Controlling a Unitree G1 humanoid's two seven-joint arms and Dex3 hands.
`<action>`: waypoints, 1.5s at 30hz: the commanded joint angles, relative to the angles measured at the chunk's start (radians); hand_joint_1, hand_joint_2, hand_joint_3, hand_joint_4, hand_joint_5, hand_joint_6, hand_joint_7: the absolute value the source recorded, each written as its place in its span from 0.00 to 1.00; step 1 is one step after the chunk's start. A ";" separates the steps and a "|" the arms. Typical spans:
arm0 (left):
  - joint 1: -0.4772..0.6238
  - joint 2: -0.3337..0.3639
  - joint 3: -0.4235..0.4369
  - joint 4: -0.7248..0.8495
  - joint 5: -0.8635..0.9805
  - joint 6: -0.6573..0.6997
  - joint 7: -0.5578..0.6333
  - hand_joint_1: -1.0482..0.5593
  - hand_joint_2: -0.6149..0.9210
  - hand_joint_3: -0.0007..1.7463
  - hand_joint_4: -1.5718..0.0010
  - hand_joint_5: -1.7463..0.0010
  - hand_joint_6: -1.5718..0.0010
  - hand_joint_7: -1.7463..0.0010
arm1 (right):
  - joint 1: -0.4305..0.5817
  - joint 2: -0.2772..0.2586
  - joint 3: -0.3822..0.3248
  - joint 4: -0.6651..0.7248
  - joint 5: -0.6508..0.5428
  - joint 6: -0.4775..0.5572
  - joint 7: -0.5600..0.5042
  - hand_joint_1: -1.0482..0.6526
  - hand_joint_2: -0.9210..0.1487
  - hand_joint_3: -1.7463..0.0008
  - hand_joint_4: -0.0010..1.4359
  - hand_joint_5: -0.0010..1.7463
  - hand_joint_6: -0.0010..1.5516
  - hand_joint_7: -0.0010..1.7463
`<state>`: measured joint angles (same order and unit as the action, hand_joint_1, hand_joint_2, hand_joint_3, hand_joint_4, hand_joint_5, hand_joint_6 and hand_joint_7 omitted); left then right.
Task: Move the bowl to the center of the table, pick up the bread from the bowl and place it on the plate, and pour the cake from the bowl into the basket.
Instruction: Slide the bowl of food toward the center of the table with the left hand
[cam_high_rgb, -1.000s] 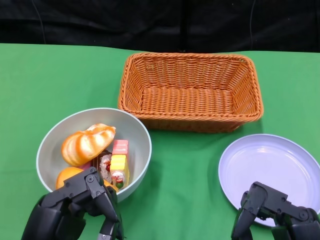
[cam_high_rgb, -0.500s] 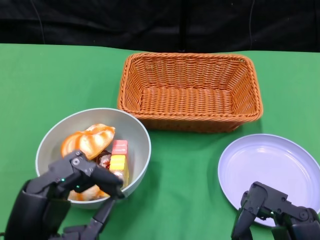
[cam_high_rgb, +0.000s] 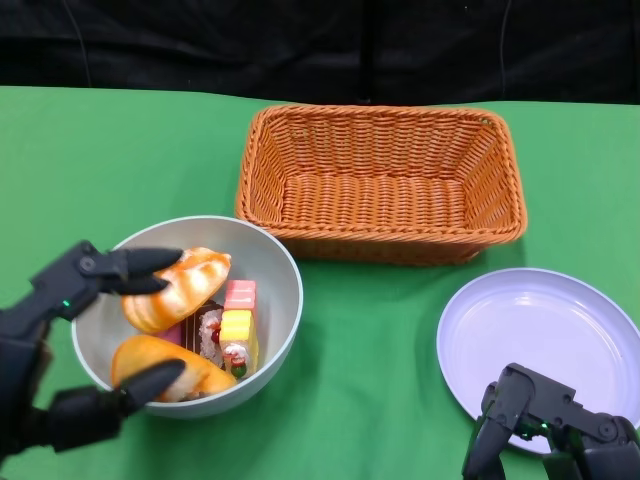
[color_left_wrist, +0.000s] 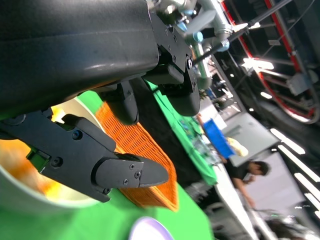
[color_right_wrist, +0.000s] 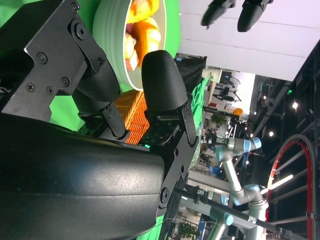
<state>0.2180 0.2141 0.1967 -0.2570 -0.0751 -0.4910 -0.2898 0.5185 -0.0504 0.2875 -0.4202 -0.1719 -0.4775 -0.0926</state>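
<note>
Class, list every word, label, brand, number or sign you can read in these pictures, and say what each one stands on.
None can be read.
The bowl, basket, plate and both hands, left hand and right hand, bear no lettering.
Background room in the wrist views: any signs too blurred to read.

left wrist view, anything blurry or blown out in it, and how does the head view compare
Left wrist view: the left hand is sharp up close, the basket softer, the background hall and a person blurred, with ceiling lights blown out. Head view: evenly lit and in focus; the bowl, its bread and the plate show only soft shadows and no harsh glare.
</note>
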 joint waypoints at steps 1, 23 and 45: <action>-0.028 0.052 0.045 0.023 0.031 0.021 0.021 0.33 1.00 0.12 0.97 0.48 0.81 0.74 | 0.007 -0.006 0.027 -0.025 -0.057 -0.040 0.012 0.74 0.63 0.00 0.69 1.00 0.53 0.95; -0.110 0.128 0.071 0.108 0.249 0.353 0.123 0.27 1.00 0.29 1.00 0.90 0.97 0.92 | 0.017 -0.009 0.027 -0.029 -0.054 -0.042 0.013 0.74 0.62 0.00 0.68 1.00 0.53 0.95; -0.413 0.131 0.125 0.234 -0.246 1.373 -0.131 0.26 1.00 0.37 1.00 1.00 1.00 1.00 | 0.035 -0.007 0.033 -0.044 -0.062 -0.039 0.009 0.73 0.62 0.00 0.68 1.00 0.53 0.95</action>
<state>-0.1788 0.3345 0.3075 -0.0235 -0.2989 0.8552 -0.4095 0.5372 -0.0521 0.2879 -0.4225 -0.1720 -0.4732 -0.0950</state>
